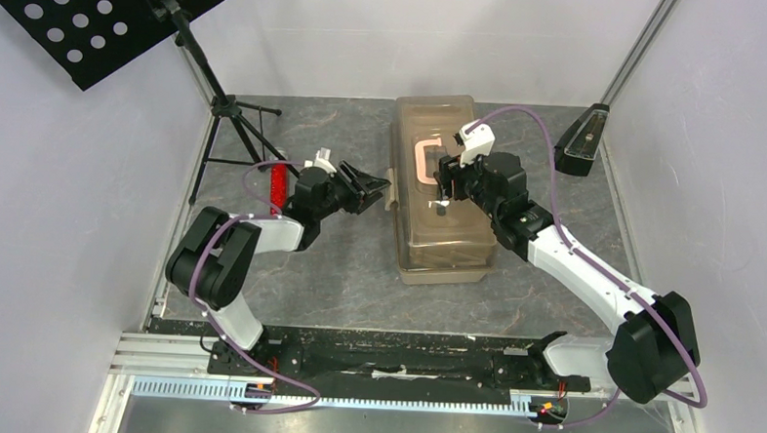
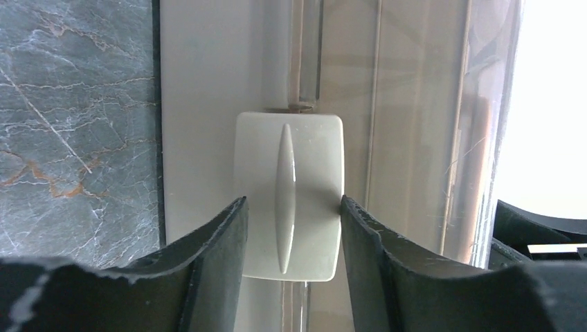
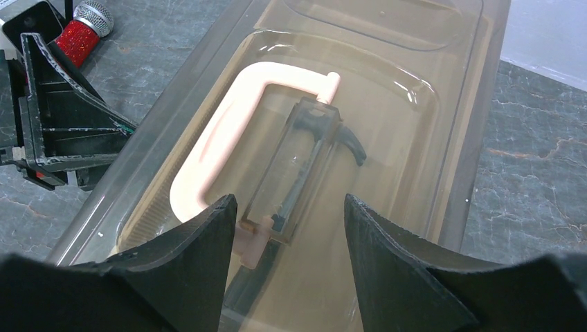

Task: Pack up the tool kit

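One dark hammer [image 3: 315, 159] shows through the closed toolbox's [image 1: 444, 250] translucent lid [image 3: 415, 104].

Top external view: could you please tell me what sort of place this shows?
Probably a robotics test cell: pale walls box in a marble-patterned table, with two arms mounted on a metal rail.

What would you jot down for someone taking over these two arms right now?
Left gripper: fingers either side of the pale latch on the toolbox; grip unclear.
Right gripper: open, empty, above the folded handle.
Toolbox: on the table, lid down, a dark tool visible inside.
Done: lid closed. Left, probably: fasten or check that latch.
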